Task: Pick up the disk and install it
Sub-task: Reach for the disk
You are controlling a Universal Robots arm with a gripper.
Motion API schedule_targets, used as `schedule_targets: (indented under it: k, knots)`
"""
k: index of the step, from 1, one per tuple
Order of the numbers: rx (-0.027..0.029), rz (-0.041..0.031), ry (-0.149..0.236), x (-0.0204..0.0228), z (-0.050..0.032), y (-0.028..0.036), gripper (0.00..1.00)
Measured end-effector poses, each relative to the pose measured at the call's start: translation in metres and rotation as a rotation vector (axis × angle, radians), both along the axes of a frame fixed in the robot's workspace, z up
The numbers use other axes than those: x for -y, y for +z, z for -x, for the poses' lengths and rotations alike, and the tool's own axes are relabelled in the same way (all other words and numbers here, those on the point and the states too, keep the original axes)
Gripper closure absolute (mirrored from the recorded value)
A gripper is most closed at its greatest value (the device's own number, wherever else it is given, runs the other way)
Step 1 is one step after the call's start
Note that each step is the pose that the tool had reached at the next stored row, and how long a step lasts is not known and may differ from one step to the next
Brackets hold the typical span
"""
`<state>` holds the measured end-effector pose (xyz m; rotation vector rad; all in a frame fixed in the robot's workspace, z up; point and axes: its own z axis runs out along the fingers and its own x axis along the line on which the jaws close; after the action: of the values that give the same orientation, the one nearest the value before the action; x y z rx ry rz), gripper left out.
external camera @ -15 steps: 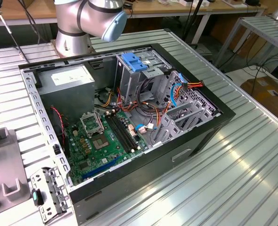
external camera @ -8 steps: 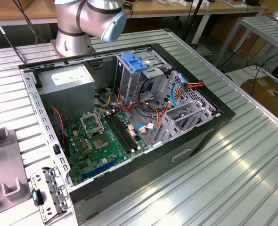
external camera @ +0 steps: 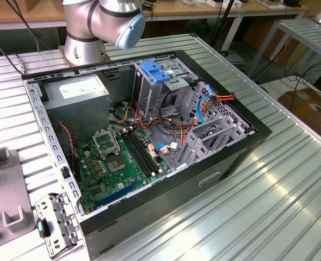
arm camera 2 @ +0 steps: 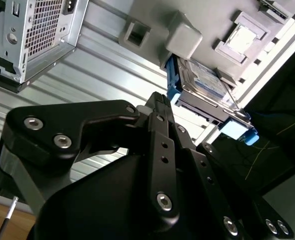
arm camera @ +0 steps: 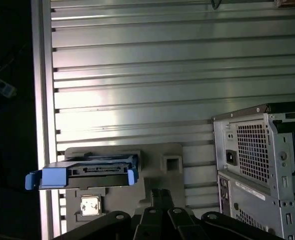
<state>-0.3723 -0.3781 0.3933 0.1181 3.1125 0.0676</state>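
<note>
Gripper body sits nearest the lens in both wrist views; jaws drawn together, nothing held. The disk lies ahead of the gripper and well apart from it, connector edge up on a grey fixture plate, one blue side rail projecting past the plate's edge. Open computer case stands to the gripper's other side, with the drive cage under its blue latch. Risks, as judged: closed jaws meeting the disk would shove it off the plate, over the table edge; a grip on plastic rails may slip or tilt; loose cables beside the cage could snag on insertion
</note>
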Motion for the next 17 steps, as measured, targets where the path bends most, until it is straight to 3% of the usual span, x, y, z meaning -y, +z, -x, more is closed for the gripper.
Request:
schedule_targets:
  k: [17]
  knots:
    - [0.0,0.0,0.0,-0.0002,0.0616,0.0,0.89]
